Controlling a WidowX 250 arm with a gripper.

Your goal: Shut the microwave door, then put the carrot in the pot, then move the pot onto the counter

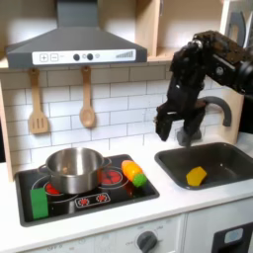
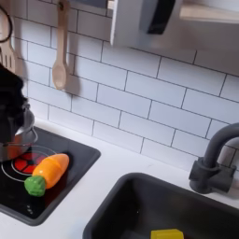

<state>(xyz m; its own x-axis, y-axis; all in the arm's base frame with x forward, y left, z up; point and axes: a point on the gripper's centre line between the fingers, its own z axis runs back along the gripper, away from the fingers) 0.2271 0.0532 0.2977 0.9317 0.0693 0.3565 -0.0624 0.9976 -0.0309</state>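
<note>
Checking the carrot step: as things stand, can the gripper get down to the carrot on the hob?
Probably yes. The carrot lies exposed on the hob's right edge beside the pot, nothing over it. The gripper hangs open above the sink, with free space between.

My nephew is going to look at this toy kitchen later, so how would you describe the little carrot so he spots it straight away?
Start at the black hob with red burner rings, left of the dark sink in the first exterior view. The carrot lies on the hob's right side, just right of the shiny steel pot. It is stubby and orange with a green end, unlike the flat green block on the hob or the yellow wedge in the sink.
</note>
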